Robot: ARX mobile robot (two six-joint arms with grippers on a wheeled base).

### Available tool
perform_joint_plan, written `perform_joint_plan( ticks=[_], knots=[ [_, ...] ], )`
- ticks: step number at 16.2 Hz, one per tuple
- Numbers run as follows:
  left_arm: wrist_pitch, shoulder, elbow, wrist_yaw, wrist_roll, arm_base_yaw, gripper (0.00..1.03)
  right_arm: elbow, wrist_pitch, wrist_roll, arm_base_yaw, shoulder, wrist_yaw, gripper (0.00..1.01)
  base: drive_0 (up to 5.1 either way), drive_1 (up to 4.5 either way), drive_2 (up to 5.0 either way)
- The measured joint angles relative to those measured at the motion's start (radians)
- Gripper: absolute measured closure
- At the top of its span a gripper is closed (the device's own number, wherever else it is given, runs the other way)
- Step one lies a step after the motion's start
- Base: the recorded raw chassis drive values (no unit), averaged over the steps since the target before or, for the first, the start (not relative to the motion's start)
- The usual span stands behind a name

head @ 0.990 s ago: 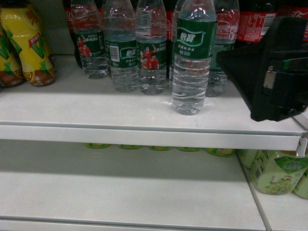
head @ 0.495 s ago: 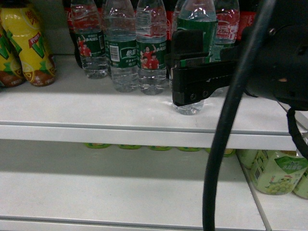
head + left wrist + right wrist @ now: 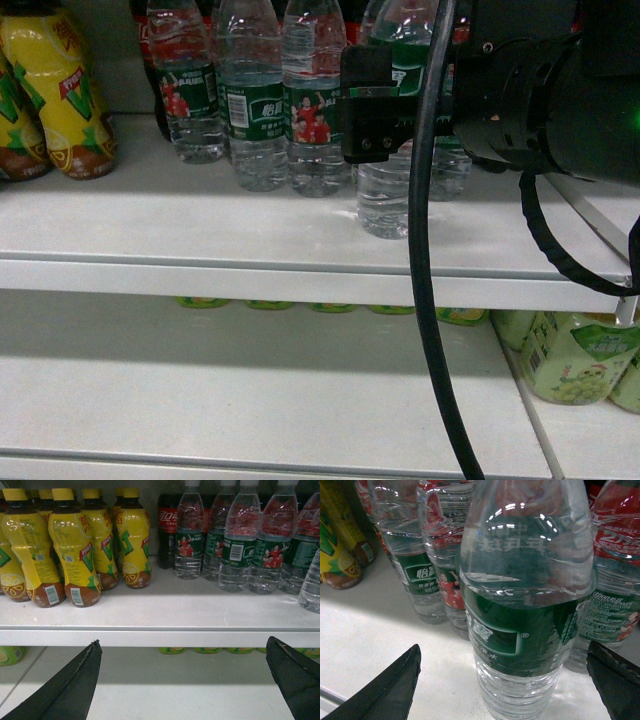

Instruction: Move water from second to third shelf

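The water (image 3: pixel 525 630) bottle is clear, ribbed, glossy plastic with a slick green wrap label. The shelf (image 3: pixel 200 225) looks matt white — painted metal, perhaps. The right gripper (image 3: pixel 505 685) fingers are dull black — faintly rough-edged.

I am facing white shelves (image 3: pixel 200 225). Light is falling on the upper board, while a lower shelf (image 3: pixel 250 400) is lying in shadow beneath it.
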Motion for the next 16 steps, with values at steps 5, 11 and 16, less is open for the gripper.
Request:
perform_joint_plan(
  ticks=[5, 11, 16],
  knots=[
    [0.000, 0.000, 0.000, 0.000, 0.000, 0.000, 0.05, 0.078, -0.005, 0.000, 0.008, 0.055, 0.025, 0.03, 0.0, 0.00, 0.0],
    [0.000, 0.000, 0.000, 0.000, 0.000, 0.000, 0.05, 0.176, -0.045, 0.007, 0.006, 0.125, 0.061, 0.03, 0.0, 0.00, 0.0],
    [0.000, 0.000, 0.000, 0.000, 0.000, 0.000, 0.05, 0.218, -0.057, 0.035, 0.006, 0.154, 0.080, 0.03, 0.0, 0.00, 0.0]
  ],
)
